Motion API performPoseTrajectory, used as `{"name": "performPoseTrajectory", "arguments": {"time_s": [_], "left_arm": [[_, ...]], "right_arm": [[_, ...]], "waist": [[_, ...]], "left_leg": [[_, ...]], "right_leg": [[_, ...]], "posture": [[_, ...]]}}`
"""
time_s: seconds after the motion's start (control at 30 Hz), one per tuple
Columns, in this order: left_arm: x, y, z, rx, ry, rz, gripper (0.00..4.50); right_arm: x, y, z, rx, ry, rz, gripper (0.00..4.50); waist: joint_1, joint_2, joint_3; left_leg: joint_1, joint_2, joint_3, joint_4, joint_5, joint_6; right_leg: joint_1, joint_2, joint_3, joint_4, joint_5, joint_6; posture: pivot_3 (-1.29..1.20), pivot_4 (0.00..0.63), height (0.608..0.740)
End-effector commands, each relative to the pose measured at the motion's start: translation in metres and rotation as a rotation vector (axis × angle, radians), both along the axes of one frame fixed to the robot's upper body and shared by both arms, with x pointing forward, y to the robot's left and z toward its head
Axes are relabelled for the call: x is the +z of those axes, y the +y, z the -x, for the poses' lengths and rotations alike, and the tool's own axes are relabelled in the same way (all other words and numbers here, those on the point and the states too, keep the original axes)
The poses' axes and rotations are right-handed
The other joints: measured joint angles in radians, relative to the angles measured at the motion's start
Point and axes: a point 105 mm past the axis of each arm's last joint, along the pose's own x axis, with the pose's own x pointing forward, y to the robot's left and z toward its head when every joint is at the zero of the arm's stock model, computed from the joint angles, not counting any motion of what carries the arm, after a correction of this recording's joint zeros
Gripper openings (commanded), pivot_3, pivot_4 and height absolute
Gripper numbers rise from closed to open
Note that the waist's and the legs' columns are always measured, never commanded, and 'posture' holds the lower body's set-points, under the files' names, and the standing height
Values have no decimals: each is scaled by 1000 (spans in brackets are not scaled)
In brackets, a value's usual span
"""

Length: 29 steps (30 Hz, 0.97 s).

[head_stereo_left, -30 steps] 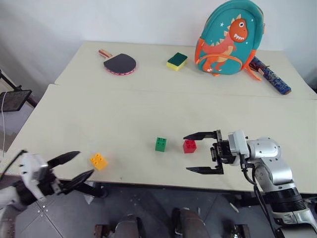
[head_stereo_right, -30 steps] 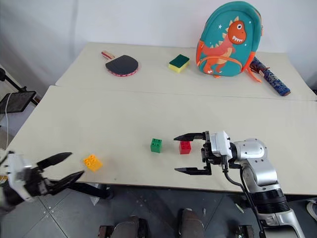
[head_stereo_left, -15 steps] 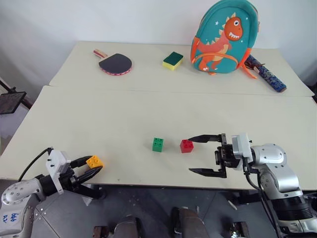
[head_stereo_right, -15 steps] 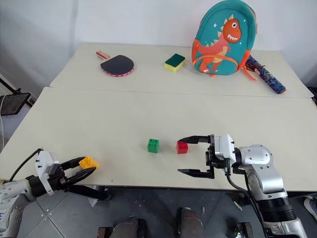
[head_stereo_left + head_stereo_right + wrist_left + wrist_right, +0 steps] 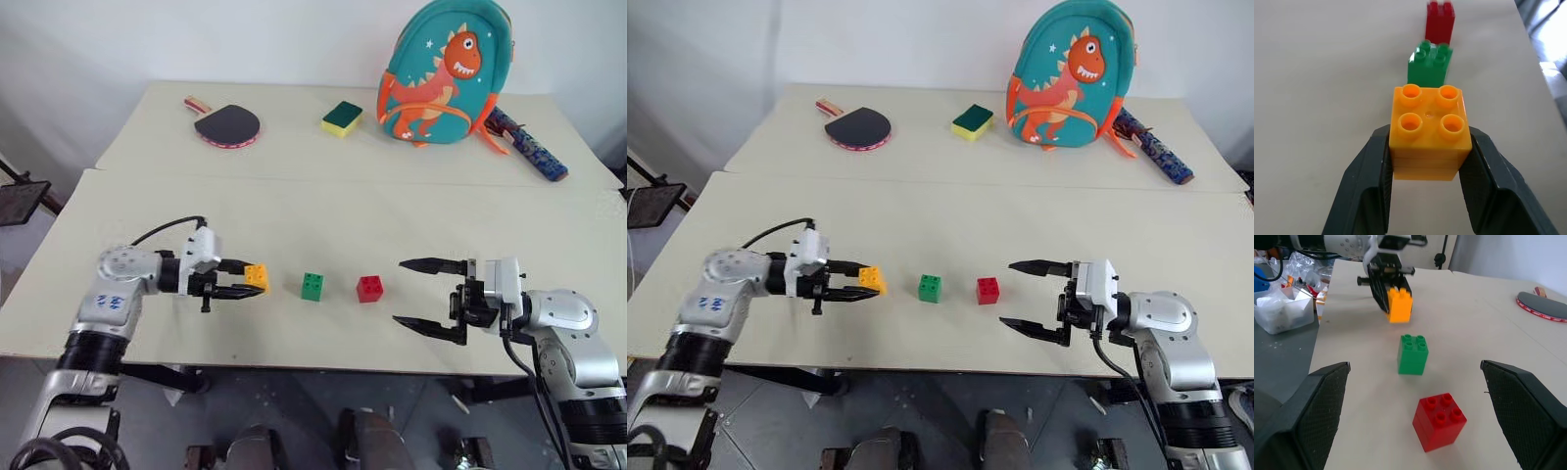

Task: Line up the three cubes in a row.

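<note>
Left tool (image 5: pixel 257 281) now clamps studded orange cube (image 5: pixel 257 277), right tool (image 5: pixel 414 293) wide open

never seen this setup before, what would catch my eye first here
Probably the bright dinosaur backpack standing at the far side of the table, right of a sponge and a ping-pong paddle. Nearer, the left gripper pinches an orange brick beside a green brick and a red brick. The right gripper waits open just right of the red one.
</note>
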Motion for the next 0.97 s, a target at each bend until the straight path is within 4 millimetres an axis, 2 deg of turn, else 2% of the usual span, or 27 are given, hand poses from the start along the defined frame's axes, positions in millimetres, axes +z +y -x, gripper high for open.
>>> {"name": "performPoseTrajectory", "arguments": {"time_s": [0.03,0.23,0.3,0.33,0.37,0.47,0.53,0.57,0.63,0.77,0.87,0.97], "left_arm": [[2,9,-6,-22,-22,-38,1503],[-2,14,-9,-28,12,-52,1503],[-2,13,-7,-46,14,-40,2245],[-1,13,-9,-39,-16,-38,2479],[7,16,-7,-29,-32,-2,2803],[27,34,-1,8,-103,47,3709],[31,47,1,54,-147,19,4334],[36,56,5,81,-149,20,4466],[47,70,14,119,-161,26,4466],[70,84,29,207,-199,42,4466],[73,90,42,217,-206,5,4466],[68,99,43,252,-200,-32,4466]], "right_arm": [[10,-4,4,-16,-43,1,4500],[5,-8,7,-47,-18,-1,4500],[4,-8,7,-49,-9,-4,4500],[3,-8,7,-48,-5,-4,4500],[3,-8,7,-47,-5,-2,4500],[10,-13,3,-53,-15,3,4500],[14,-19,0,-64,-15,8,4500],[15,-23,0,-62,-16,29,4500],[19,-31,0,-54,-9,68,4500],[29,-44,0,-30,1,141,4500],[31,-48,-2,-14,15,185,4500],[30,-47,-7,-7,19,197,4500]], "waist": [[-4,0,0],[-4,0,0],[-4,0,0],[-4,0,0],[-4,0,0],[-7,0,0],[-10,0,0],[-10,0,0],[-6,0,0],[-4,0,1],[-3,0,1],[-2,0,1]], "left_leg": [[0,0,0,0,0,0],[0,0,1,1,0,0],[0,0,0,1,0,0],[0,0,0,1,0,0],[0,0,0,1,0,0],[0,0,1,1,0,0],[0,0,1,1,0,0],[1,0,0,1,0,0],[1,0,0,1,0,0],[0,0,-1,1,-1,1],[1,-1,-4,1,0,2],[1,-1,-6,1,0,2]], "right_leg": [[0,0,0,0,0,0],[0,-1,1,-1,0,0],[0,-1,1,-1,0,0],[0,-1,1,-1,0,0],[0,-1,1,-1,0,0],[0,-1,1,0,0,0],[-1,-1,1,0,0,0],[-1,-1,2,0,0,0],[-1,-1,2,0,0,0],[-1,-2,2,0,0,0],[-1,-3,2,0,0,0],[-1,-3,2,0,0,0]], "posture": [[0,150,740],[0,150,740],[0,150,740],[0,150,740],[0,150,740],[0,150,740],[0,150,740],[0,150,740],[0,150,740],[0,150,740],[0,150,740],[0,150,740]]}}
